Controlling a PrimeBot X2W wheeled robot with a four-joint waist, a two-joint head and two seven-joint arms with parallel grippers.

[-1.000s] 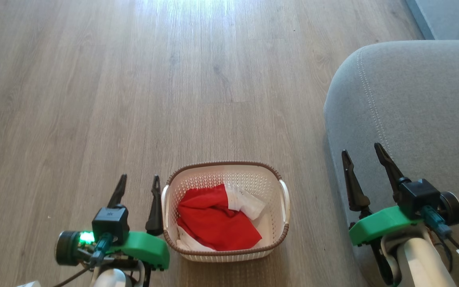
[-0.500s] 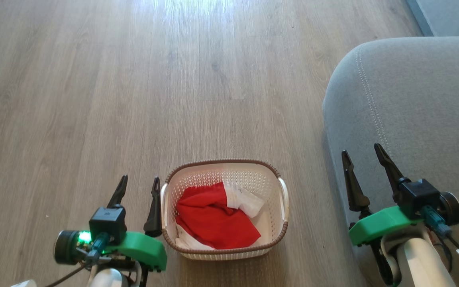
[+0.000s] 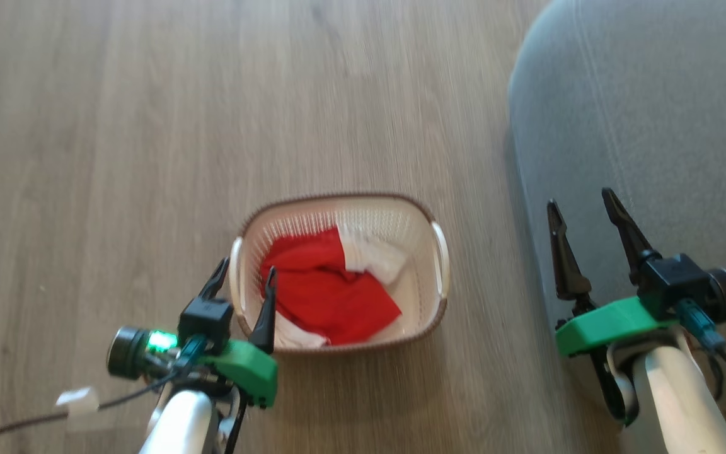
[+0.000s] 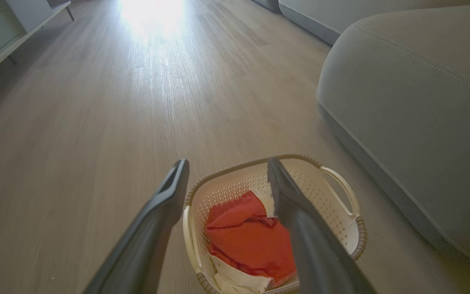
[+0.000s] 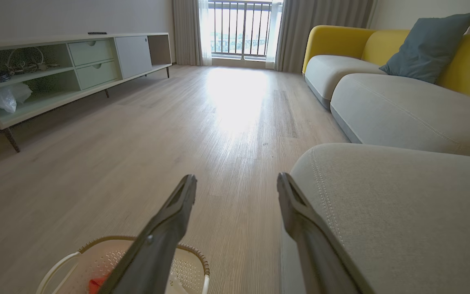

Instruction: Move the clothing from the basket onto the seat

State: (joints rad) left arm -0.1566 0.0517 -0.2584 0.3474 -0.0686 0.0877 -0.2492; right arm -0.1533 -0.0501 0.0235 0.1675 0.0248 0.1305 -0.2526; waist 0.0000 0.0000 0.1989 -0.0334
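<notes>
Task not started: shirt [image 3: 328, 293] lies in basket [image 3: 369, 217], lower centre, none on seat [image 3: 653, 126] at upper right. My left gripper [image 3: 246, 267] hovers open at the basket's left rim. Right gripper [image 3: 578, 197] is open and empty too.

Shirt [image 3: 325, 296] down in basket [image 3: 331, 197], on floor [image 3: 117, 126] at six o'clock; seat [image 3: 653, 113] off at three o'clock of basket, not touching.

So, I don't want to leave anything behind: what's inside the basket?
One crumpled red shirt with white sleeves lies in the basket, with some bare basket floor showing beside it. Whatever might lie under the shirt is covered and cannot be seen.
</notes>
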